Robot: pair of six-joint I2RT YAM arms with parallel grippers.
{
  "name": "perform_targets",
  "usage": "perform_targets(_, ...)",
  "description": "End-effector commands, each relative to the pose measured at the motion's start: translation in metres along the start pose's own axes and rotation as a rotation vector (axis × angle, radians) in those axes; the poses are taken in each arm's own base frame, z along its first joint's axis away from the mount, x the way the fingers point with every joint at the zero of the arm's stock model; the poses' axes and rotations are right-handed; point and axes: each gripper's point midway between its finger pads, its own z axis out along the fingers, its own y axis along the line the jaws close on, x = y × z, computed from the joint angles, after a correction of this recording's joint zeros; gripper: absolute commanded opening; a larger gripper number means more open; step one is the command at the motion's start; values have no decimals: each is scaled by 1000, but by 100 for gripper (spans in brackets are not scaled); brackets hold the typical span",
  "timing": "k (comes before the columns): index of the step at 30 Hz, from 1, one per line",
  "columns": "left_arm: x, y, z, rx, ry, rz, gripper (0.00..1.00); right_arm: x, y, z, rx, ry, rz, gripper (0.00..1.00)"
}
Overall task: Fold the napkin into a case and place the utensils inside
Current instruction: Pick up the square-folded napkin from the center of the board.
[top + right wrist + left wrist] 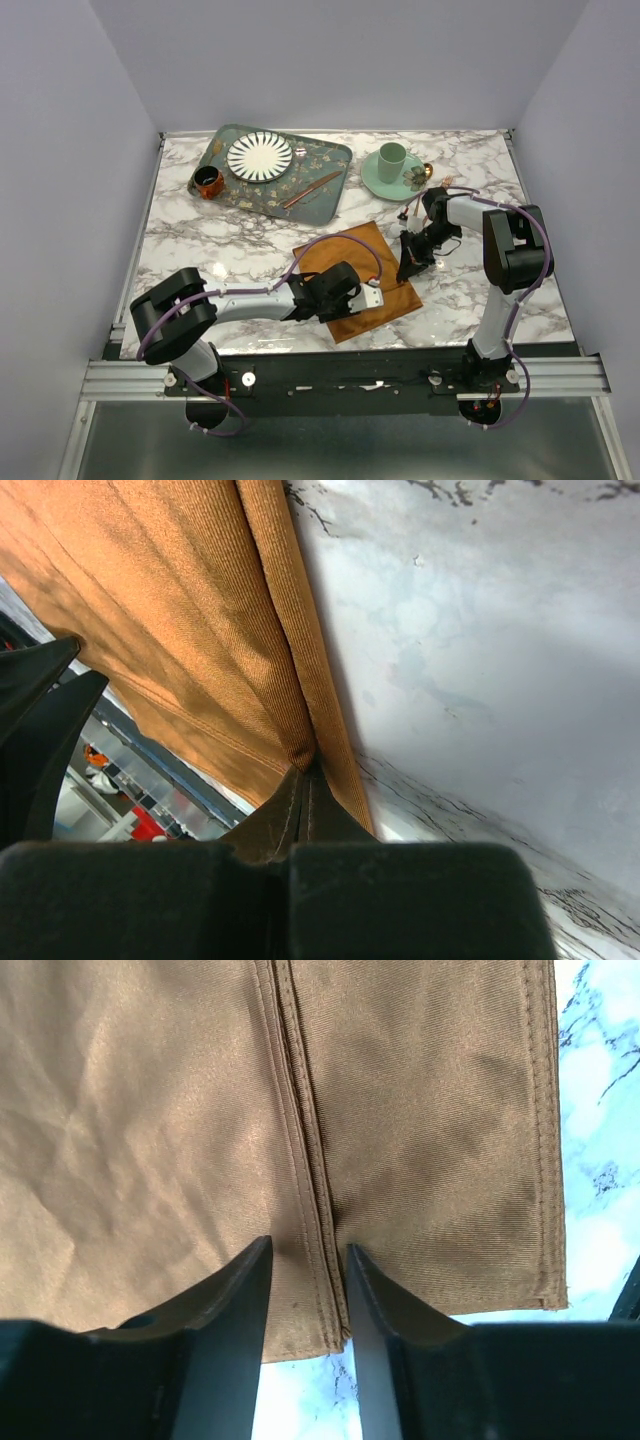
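Observation:
The rust-orange napkin (pixel 345 262) lies folded on the marble near the front middle. Two of its hemmed edges meet in a seam down the napkin (pixel 150 1110) in the left wrist view. My left gripper (pixel 375 298) sits low at its left edge; the left gripper (pixel 308 1250) is open, its jaws straddling that seam. My right gripper (pixel 405 268) is shut on the napkin's right edge, and the right gripper (pixel 310 770) pinches a raised fold of the napkin (pixel 150 610). No case shows. One copper utensil (pixel 312 189) lies on the tray, and a spoon (pixel 427 170) rests by the saucer.
A patterned green tray (pixel 335 160) at the back left holds a striped plate (pixel 260 156), with a small brown cup (pixel 208 182) at its left corner. A mint cup (pixel 391 162) stands on a saucer (pixel 375 182) at the back right.

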Motion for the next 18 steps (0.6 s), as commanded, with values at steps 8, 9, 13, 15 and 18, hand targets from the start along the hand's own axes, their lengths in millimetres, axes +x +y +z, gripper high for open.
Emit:
perform_targets(8, 5, 3, -11, -10, 23, 43, 40, -4, -1, 0, 16, 4, -12, 1)
perform_targets(9, 5, 2, -11, -9, 24, 46, 39, -4, -1, 1, 15, 6, -14, 1)
perform_targets(13, 3, 5, -12, -21, 15, 43, 35, -4, -1, 0, 19, 4, -15, 1)
perform_targets(15, 3, 6, -12, -26, 17, 43, 33, -3, -1, 0, 17, 7, -11, 1)
perform_targets(18, 4, 7, -11, -26, 24, 51, 31, -4, 0, 0, 14, 6, -14, 1)
